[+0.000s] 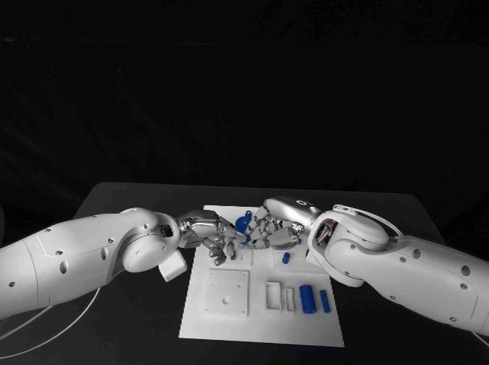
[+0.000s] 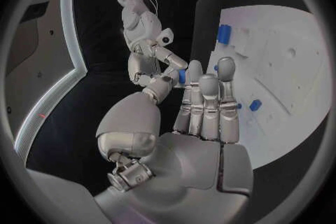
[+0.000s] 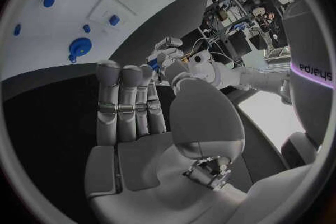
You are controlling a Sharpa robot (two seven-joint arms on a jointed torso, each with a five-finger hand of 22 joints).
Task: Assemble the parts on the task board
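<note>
The white task board [image 1: 255, 319] lies in the middle of the black table. My left hand [image 1: 209, 234] and right hand [image 1: 275, 230] meet fingertip to fingertip above its far half. A small blue part [image 2: 182, 75] sits between them, pinched by thumb and finger from both sides; it also appears in the right wrist view [image 3: 155, 67]. A round blue part with a stem [image 1: 244, 222] stands on the board just behind the hands [image 3: 79, 46]. Two blue cylinders [image 1: 308, 295] [image 1: 324, 301] and a small blue piece [image 1: 286, 258] lie on the board.
A raised white square plate [image 1: 228, 293] and two white blocks [image 1: 273, 295] sit on the board's near half. Bare black table [image 1: 124, 201] flanks the board on both sides. My two forearms close in over the board's left and right edges.
</note>
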